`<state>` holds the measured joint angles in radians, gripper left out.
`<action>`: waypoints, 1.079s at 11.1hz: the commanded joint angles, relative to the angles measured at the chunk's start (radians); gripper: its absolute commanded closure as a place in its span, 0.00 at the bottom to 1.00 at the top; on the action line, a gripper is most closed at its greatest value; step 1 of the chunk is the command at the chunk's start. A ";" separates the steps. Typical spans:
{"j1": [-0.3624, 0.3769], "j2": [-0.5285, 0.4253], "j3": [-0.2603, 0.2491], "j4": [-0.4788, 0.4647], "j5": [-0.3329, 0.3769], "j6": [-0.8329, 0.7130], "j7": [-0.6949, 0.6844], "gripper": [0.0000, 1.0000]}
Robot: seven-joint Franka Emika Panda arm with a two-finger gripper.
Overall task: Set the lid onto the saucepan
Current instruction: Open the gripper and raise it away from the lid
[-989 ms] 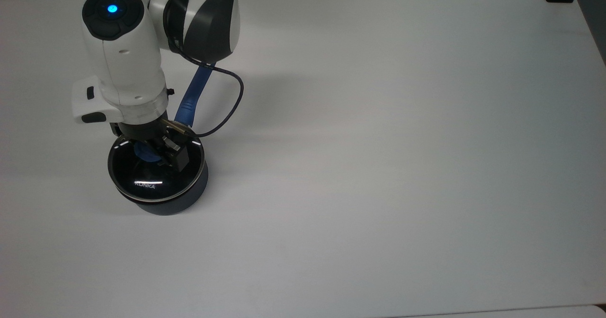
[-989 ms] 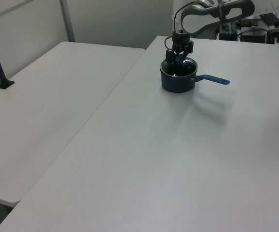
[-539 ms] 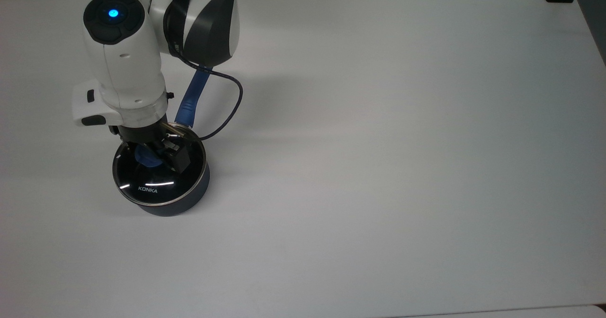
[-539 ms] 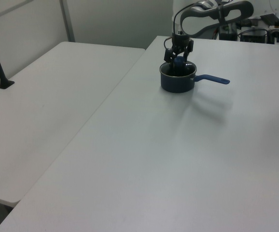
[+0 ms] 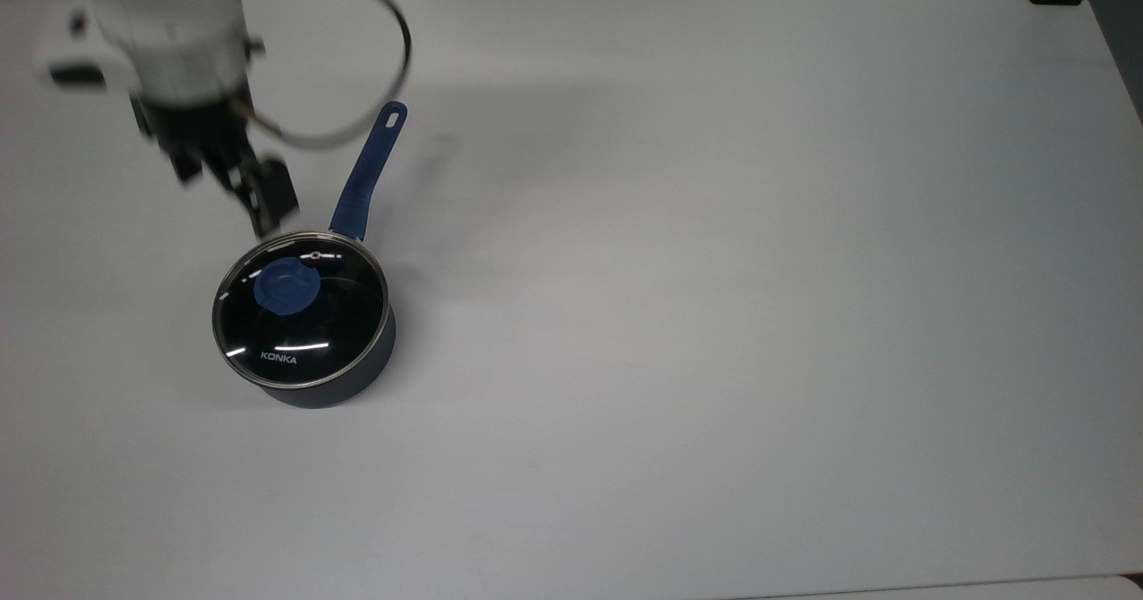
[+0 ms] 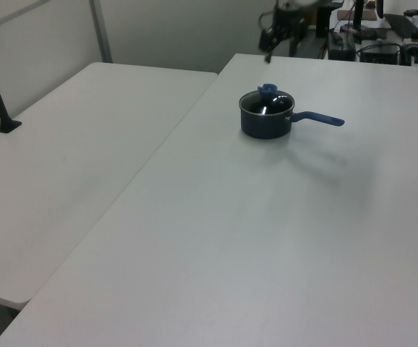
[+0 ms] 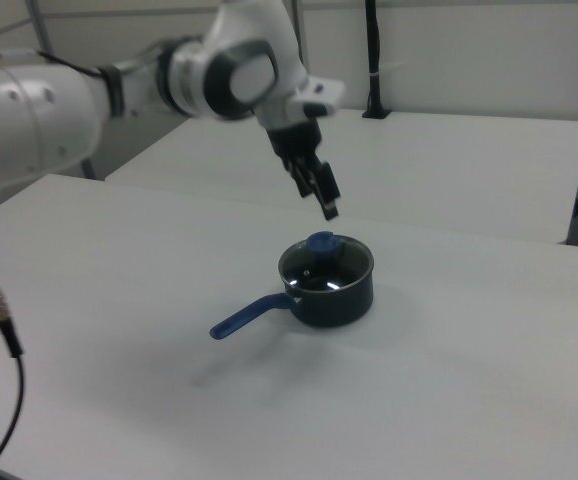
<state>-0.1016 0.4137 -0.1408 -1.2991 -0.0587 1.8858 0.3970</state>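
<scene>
Clear glass, the lid (image 5: 302, 312) sits level on the saucepan (image 5: 357, 377), rim seated all round. The gripper (image 5: 234, 180) hangs above, empty, fingers spread apart. Best withdrawn straight up, clear of the blue knob (image 5: 287, 286). Around lies the white table (image 5: 714, 314); a second table (image 6: 64, 159) stands alongside.

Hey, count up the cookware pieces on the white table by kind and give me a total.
Saucepan: 1
Lid: 1, sitting on the saucepan
Total: 2
</scene>
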 commanded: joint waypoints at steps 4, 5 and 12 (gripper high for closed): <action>0.075 -0.395 -0.005 -0.196 0.039 -0.298 -0.073 0.00; 0.113 -0.432 -0.008 -0.247 0.039 -0.291 -0.085 0.00; 0.184 -0.446 -0.028 -0.302 0.028 -0.241 -0.377 0.00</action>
<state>0.0608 -0.0002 -0.1431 -1.5622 -0.0300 1.6149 0.0735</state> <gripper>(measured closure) 0.000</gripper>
